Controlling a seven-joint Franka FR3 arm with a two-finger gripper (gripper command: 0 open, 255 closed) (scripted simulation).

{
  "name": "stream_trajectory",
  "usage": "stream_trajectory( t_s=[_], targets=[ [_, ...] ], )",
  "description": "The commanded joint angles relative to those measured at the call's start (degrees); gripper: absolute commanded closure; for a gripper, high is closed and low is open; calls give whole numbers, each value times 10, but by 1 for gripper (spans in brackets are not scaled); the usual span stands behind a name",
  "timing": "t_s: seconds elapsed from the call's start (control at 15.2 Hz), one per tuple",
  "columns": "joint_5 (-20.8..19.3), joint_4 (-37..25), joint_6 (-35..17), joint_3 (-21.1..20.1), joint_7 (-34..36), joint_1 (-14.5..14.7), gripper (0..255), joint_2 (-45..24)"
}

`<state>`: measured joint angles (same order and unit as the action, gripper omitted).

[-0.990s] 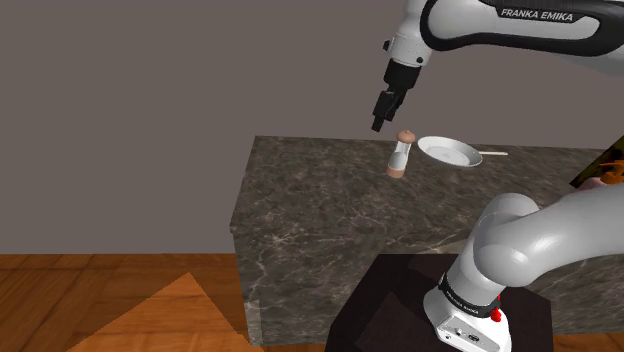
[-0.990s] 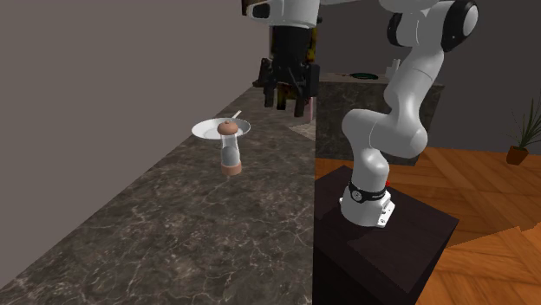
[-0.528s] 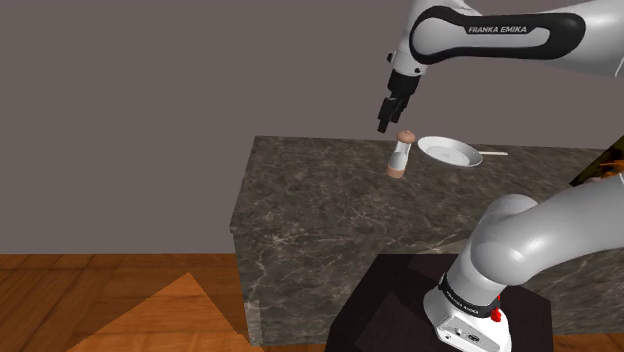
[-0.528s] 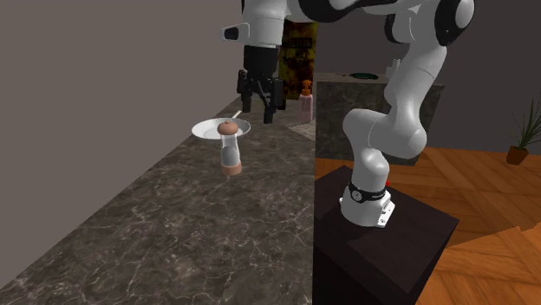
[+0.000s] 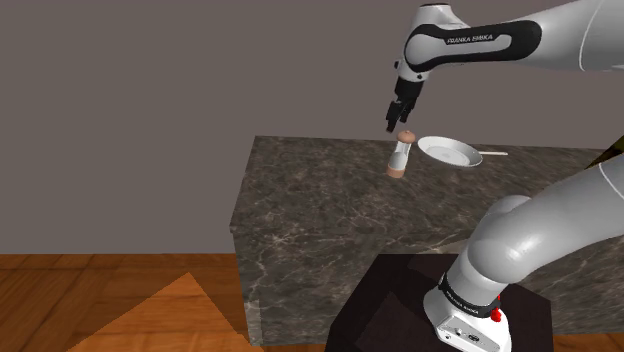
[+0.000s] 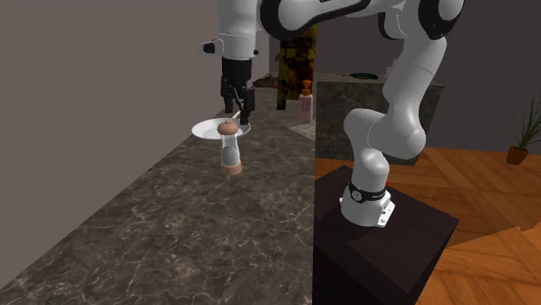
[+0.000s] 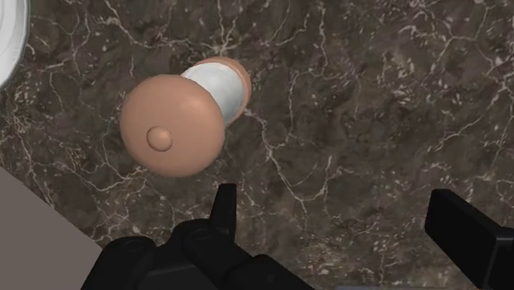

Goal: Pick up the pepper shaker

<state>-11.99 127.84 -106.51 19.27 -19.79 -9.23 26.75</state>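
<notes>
The pepper shaker point(image 5: 400, 156) stands upright on the dark marble counter point(image 5: 330, 200); it has a clear body, a brown domed cap and a brown base. It also shows in the second exterior view point(image 6: 230, 148) and from above in the wrist view point(image 7: 179, 119). My black gripper point(image 5: 394, 121) hangs just to one side of the cap, also seen near the shaker point(image 6: 237, 108) in the second exterior view. Its fingers stand apart and hold nothing. In the wrist view the shaker lies beyond one finger point(image 7: 224, 206), outside the gap between them.
A white pan point(image 5: 448, 151) with a handle lies on the counter just behind the shaker, its rim point(image 7: 10, 41) showing in the wrist view. The counter's edge drops to a wooden floor point(image 5: 110, 300). My black stand point(image 6: 381, 243) sits beside the counter.
The gripper has swung from beside the shaker to a spot closer to its cap, moving toward the wall side. The shaker has not moved.
</notes>
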Motion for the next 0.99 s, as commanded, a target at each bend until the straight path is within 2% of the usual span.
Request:
stream_trajectory(
  t_s=[0.0, 0.4, 0.92],
  targets=[
    [-7, -15, -17, 22, -17, -8, 0, -32],
    [-12, -59, -49, 70, -57, -26, 0, -109],
    [-14, -11, -108, 77, -53, -28, 0, -121]
  ],
)
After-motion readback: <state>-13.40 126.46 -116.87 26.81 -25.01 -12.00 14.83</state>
